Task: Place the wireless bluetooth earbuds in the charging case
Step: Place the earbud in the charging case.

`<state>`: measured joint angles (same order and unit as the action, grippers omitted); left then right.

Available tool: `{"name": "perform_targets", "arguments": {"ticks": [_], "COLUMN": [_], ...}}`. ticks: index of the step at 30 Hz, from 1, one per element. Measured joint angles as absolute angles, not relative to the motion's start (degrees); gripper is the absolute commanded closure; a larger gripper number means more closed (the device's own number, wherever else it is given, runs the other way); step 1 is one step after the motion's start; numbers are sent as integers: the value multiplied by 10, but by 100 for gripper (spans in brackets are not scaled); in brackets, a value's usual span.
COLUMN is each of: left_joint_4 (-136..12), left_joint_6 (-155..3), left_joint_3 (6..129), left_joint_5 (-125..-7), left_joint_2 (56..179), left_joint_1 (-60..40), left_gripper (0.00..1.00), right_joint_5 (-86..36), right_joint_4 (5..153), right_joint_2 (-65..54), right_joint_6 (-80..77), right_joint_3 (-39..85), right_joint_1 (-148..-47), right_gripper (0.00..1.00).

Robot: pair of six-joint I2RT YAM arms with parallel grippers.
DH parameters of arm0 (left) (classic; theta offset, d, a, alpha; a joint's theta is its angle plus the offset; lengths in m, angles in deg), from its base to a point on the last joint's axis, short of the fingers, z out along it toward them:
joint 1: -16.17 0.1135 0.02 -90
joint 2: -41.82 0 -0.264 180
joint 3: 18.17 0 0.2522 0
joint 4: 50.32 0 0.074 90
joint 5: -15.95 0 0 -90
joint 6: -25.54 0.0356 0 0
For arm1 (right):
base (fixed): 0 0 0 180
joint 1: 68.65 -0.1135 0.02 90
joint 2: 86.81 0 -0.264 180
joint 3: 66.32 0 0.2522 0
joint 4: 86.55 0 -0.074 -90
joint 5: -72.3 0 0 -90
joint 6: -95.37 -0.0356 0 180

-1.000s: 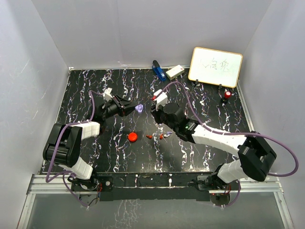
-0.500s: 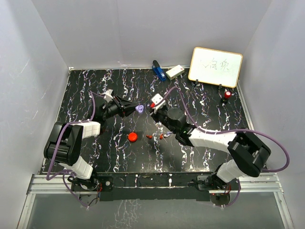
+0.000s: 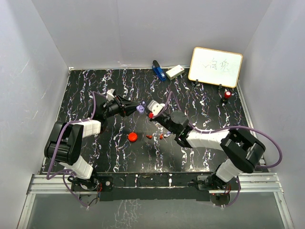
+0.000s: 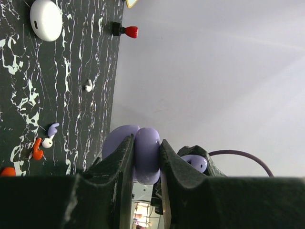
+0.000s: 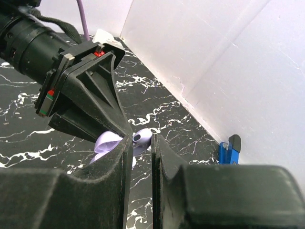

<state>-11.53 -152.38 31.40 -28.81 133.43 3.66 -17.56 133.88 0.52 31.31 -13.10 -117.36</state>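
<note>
In the lower centre of the left wrist view, the left fingers (image 4: 120, 171) are clamped on the purple charging case (image 4: 147, 155), which is held clear of the bench (image 4: 71, 71). Its two rounded lobes suggest an open lid. Just right of it, a purple earbud (image 4: 195, 163) sits in the dark tips of the other arm. Other earbuds, white (image 4: 87, 86) and red (image 4: 36, 151), lie on the bench at left.

In the middle of the right wrist view, the right fingers (image 5: 116, 164) are nearly together, pinching the purple earbud at their tips. It is just beside the case's pale lid, though contact cannot be judged.

At the centre of the top external view, both arms meet above the bench. A red case (image 3: 133, 137) lies below them.

The step in hand appears to be seating the earbud. To do it well:
- Hold the case motionless.
- Line the bud up with its socket before advancing, and move slowly along the socket axis.
- Release only once the bud sits flush, because a tilted bud would likely pop out.
</note>
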Motion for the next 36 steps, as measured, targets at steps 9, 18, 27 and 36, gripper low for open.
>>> {"name": "perform_targets", "arguments": {"ticks": [9, 18, 27, 36], "left_joint_4": [-125, -124, -122, -121], "left_joint_6": [-1524, -1526, -1530, -1533], "left_joint_3": [320, 326, 326, 326], "left_joint_5": [-279, -277, -277, -277], "left_joint_2": [1335, 1347, 1352, 1352], "left_joint_1": [37, 37, 36, 36], "left_gripper": [100, 100, 100, 100], "right_joint_5": [-198, -207, -209, -209], "right_joint_4": [1357, 1366, 1368, 1368], "right_joint_2": [31, 38, 45, 51], "right_joint_6": [372, 389, 392, 396], "right_joint_3": [-131, -131, -131, -131], "right_joint_1": [-1174, -1174, -1174, -1174], "right_gripper": [100, 100, 100, 100]}}
